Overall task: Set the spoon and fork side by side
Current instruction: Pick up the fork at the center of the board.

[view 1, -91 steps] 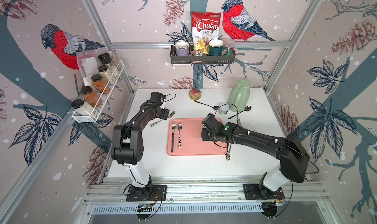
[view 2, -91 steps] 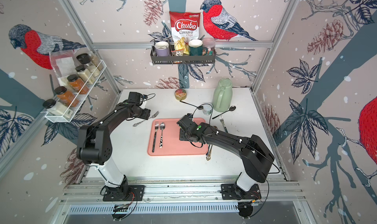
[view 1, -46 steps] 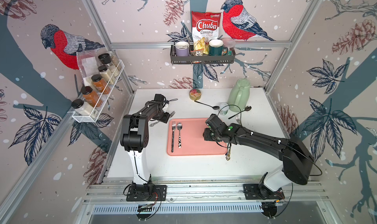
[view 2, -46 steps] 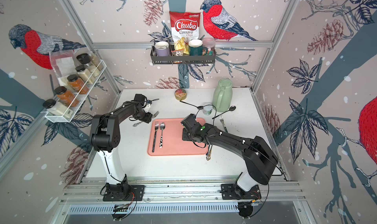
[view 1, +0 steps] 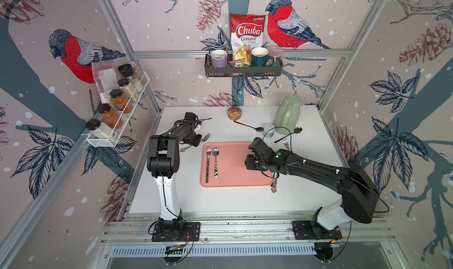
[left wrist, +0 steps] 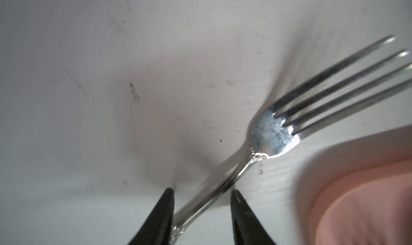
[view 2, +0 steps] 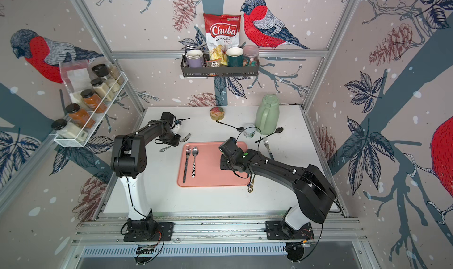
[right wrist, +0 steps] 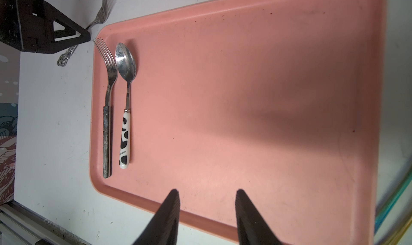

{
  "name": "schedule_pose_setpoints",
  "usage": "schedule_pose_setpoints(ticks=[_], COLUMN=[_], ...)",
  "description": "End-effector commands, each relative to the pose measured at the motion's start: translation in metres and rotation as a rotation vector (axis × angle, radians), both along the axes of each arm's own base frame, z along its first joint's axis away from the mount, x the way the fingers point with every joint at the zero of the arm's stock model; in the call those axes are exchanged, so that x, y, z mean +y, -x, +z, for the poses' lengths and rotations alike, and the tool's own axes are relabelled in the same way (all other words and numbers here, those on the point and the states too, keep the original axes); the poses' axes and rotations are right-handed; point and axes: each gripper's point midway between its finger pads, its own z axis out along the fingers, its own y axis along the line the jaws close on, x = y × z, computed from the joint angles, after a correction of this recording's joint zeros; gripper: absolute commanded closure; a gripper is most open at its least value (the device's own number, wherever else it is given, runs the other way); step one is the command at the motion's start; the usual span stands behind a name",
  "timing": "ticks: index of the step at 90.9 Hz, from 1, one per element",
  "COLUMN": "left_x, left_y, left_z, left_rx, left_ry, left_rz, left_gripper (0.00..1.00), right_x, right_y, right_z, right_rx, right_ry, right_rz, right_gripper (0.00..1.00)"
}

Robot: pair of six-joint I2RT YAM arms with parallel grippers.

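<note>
A dark-handled fork [view 1: 208, 157] [right wrist: 109, 87] and a spoon [view 1: 215, 157] [right wrist: 126, 65] with a black-and-white handle lie side by side at the left end of the pink tray [view 1: 235, 172] [right wrist: 245, 98]. Left of the tray, an ornate silver fork [view 1: 206, 138] [left wrist: 274, 132] lies slanted on the white table. My left gripper [view 1: 195, 141] [left wrist: 201, 191] is down over it, open, with its fingers on either side of the handle. My right gripper [view 1: 247, 163] [right wrist: 207, 191] hovers open and empty over the tray's right part.
At the back stand a green jug [view 1: 286, 116], a small tin [view 1: 234, 113] and a white cup [view 1: 268, 131], with two black spoons [view 1: 247, 126] and another fork [view 1: 285, 142] nearby. A gold utensil [view 1: 274, 185] lies by the tray's front right corner.
My left arm has folded in, its elbow swinging toward the back, and its gripper has settled over the ornate fork's handle. The right gripper has drifted slightly to the right.
</note>
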Motion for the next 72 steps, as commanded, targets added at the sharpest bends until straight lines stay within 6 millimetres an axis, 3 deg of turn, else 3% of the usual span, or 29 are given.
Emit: schedule_pose_setpoints(ticks=[1,12,20,24,49,72], left_x=[0.001,0.002,0.002,0.005,0.025,0.035], left_y=[0.008,0.012,0.012,0.011,0.006,0.011], left_z=[-0.009,-0.013,-0.012,-0.011,0.011,0.082], left_rx=[0.039,0.064,0.062,0.058,-0.005,-0.137], left_ry=[0.001,0.001,-0.001,-0.015,-0.100,-0.134], left_rz=[0.006,0.011,0.023,0.037,0.158,0.356], left_gripper=[0.58,0.71,0.86,1.00,1.00,1.00], right_x=[0.004,0.005,0.005,0.005,0.004,0.005], right_y=[-0.002,-0.002,-0.002,-0.001,0.000,-0.001], right_z=[0.004,0.002,0.001,0.001,0.000,0.001], right_rx=[-0.012,-0.007,-0.002,-0.001,0.005,0.010], right_ry=[-0.021,-0.025,-0.023,-0.023,-0.025,-0.031], right_rz=[0.006,0.008,0.009,0.010,0.007,0.004], right_gripper=[0.57,0.57,0.57,0.57,0.57,0.57])
